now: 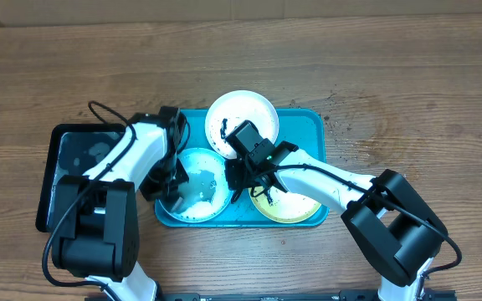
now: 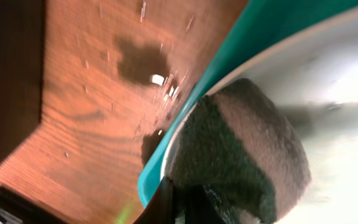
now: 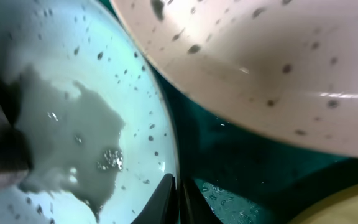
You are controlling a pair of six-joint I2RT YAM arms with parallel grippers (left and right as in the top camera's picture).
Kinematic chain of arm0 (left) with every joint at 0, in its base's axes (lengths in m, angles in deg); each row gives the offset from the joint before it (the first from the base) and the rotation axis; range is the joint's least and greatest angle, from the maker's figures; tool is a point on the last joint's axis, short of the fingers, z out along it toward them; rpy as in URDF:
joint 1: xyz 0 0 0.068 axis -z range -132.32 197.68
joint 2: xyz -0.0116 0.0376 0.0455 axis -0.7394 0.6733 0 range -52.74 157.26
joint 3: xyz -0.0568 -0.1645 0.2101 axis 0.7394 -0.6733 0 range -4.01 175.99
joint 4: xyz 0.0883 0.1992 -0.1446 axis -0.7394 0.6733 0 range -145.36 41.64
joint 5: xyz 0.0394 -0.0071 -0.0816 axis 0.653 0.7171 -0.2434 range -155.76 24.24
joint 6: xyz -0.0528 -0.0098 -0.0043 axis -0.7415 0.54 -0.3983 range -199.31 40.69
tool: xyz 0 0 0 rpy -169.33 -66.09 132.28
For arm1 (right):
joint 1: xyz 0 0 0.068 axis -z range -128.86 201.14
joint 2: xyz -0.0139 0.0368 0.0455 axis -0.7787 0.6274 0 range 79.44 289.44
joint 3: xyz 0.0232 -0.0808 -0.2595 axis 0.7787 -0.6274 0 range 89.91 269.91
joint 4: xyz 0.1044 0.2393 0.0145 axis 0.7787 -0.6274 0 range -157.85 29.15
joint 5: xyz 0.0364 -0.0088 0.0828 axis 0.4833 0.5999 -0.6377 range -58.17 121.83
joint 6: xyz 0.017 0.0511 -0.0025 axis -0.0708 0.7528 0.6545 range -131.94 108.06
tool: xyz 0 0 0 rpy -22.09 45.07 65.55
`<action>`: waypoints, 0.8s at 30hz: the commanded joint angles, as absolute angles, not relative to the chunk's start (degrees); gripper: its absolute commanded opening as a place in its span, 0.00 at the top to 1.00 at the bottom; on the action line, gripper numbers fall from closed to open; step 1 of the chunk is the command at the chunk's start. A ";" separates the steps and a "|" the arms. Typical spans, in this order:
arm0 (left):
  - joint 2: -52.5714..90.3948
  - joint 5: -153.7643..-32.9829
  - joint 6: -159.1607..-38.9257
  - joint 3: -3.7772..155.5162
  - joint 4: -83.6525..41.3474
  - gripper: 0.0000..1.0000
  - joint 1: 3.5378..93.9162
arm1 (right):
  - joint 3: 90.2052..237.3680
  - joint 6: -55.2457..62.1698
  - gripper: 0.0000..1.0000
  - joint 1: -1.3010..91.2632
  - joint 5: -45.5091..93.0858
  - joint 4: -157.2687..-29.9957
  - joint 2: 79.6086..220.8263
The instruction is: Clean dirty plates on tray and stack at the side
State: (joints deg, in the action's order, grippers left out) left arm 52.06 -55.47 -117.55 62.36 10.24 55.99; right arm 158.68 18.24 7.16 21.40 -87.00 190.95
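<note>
On tray (image 1: 310, 122), near left: left pincer (image 2: 180, 203) clamped on dark scouring pad (image 2: 241, 149), resting on light blue plate (image 1: 204, 189); right pincer (image 3: 179, 200) closed together on that plate's rim.

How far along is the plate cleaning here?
Done: nothing yet, no stack beside the tray. In hand: left pincer presses a sponge on the light blue plate, right pincer pinching its rim. Left: smeared white plate, yellow-green plate, stacking.

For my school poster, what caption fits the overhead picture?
Two robot arms reach over a turquoise tray holding a white plate, a light blue plate and a yellow-green plate.
</note>
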 commanded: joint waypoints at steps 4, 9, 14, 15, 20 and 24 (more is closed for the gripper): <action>52.82 -69.90 -108.65 67.17 4.82 0.96 56.10 | 158.33 17.87 0.94 7.62 23.45 -87.06 190.86; 52.89 -78.03 -108.65 65.25 0.04 0.96 57.94 | 158.33 17.87 0.94 7.62 23.45 -87.06 190.86; 52.91 -77.33 -108.67 63.37 -0.66 0.96 60.23 | 158.33 17.87 0.94 7.62 23.45 -87.04 190.86; 52.91 -76.70 -108.69 62.93 -0.64 0.96 60.48 | 158.33 17.87 0.94 7.62 23.45 -87.04 190.86; 52.91 -67.49 -109.33 59.52 0.19 0.96 60.34 | 158.33 17.87 0.94 7.62 23.45 -87.11 190.86; 52.91 -57.38 -111.01 58.08 3.47 0.96 59.43 | 158.33 17.87 0.95 7.62 23.45 -87.30 190.86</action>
